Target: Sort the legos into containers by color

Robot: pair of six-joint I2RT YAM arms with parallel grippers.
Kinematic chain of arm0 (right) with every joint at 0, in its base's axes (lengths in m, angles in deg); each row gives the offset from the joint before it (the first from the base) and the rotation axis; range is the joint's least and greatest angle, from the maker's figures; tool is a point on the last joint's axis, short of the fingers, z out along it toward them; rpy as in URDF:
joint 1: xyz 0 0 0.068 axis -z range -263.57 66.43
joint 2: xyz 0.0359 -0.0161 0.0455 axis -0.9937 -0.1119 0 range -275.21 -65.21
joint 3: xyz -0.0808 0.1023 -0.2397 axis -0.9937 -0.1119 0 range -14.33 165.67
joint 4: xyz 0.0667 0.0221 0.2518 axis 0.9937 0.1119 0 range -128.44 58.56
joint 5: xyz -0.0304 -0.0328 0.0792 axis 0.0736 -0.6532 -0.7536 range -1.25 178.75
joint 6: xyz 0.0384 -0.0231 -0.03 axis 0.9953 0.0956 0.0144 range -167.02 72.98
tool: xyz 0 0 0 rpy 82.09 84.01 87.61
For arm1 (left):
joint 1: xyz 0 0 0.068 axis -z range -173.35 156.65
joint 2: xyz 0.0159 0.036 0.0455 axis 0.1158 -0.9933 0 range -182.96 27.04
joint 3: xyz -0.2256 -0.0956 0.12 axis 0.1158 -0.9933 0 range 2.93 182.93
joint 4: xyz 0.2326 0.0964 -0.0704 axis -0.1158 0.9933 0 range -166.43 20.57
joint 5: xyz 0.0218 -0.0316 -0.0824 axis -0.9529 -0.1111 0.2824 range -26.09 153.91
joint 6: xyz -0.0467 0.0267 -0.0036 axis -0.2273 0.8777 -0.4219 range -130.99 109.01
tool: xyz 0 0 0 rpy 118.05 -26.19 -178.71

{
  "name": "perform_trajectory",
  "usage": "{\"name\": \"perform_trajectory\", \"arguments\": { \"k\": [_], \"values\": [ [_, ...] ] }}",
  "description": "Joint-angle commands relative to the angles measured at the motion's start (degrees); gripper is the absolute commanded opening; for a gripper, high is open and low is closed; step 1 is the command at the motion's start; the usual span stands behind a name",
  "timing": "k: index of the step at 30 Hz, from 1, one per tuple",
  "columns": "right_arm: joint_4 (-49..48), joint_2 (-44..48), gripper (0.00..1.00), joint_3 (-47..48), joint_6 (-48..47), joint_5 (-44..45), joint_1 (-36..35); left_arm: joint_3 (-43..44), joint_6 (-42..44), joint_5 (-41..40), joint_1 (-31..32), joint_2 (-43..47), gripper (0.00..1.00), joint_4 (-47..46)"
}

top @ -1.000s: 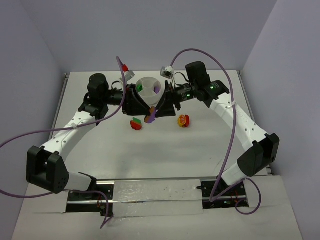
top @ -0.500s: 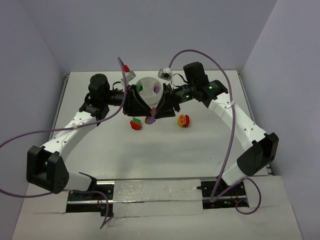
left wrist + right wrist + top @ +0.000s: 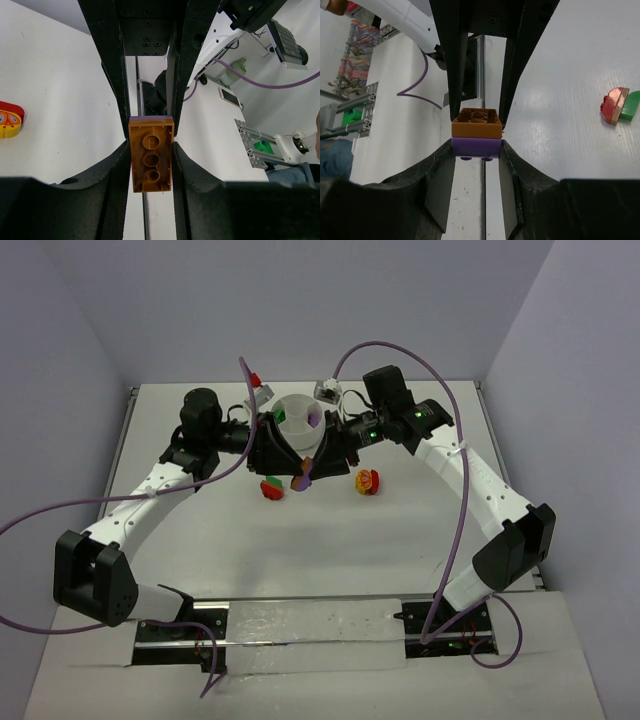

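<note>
My two grippers meet just in front of the white bowl [image 3: 298, 398] and together hold a two-brick stack [image 3: 302, 477] above the table. My left gripper [image 3: 150, 165] is shut on the orange-brown brick [image 3: 151, 155], whose hollow underside faces its camera. My right gripper [image 3: 476, 150] is shut on the purple brick [image 3: 476, 147], which is stuck under the orange-brown brick [image 3: 476, 124]. A red-and-green lego [image 3: 271, 487] lies on the table left of the stack and also shows in the right wrist view [image 3: 620, 105]. A yellow-and-red lego [image 3: 368, 481] lies to the right.
The bowl holds a green piece [image 3: 285, 416] and a purple piece [image 3: 314, 418] in separate sections. Purple cables loop over both arms. The yellow-and-red lego also shows at the left edge of the left wrist view [image 3: 9, 119]. Grey walls close in the back and sides.
Both wrists have shifted slightly. The stack stays held between the two grippers and has dropped a touch toward the table.
</note>
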State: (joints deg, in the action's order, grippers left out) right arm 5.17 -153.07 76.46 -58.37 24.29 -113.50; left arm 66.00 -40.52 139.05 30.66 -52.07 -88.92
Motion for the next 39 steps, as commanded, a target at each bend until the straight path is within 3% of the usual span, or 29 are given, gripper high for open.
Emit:
{"name": "perform_trajectory", "arguments": {
  "k": [1, 7, 22, 30, 39],
  "values": [
    [0.48, 1.28, 0.00, 2.41, -2.18, -0.11, -1.01, 1.41, 2.78, 0.30, -0.20, 0.19, 0.00, 2.15],
    [5.43, 1.20, 0.00, 1.32, -5.89, 0.65, -0.92, 1.98, 0.64, 1.24, -3.45, 0.63, 0.00, -0.47],
    [8.07, 1.00, 0.00, 0.68, -8.22, 5.89, 1.39, 3.28, 4.39, 0.84, -7.68, 1.42, 0.00, 3.21],
    [-1.09, -3.30, 0.00, 7.67, 0.07, 36.40, 1.89, 6.74, 16.88, -9.56, -12.45, 2.09, 0.00, 15.99],
    [-4.06, -15.12, 0.00, 18.72, -7.52, 50.42, 1.98, 6.07, 24.30, -11.53, -14.61, 2.52, 0.00, 20.00]
  ]
}}
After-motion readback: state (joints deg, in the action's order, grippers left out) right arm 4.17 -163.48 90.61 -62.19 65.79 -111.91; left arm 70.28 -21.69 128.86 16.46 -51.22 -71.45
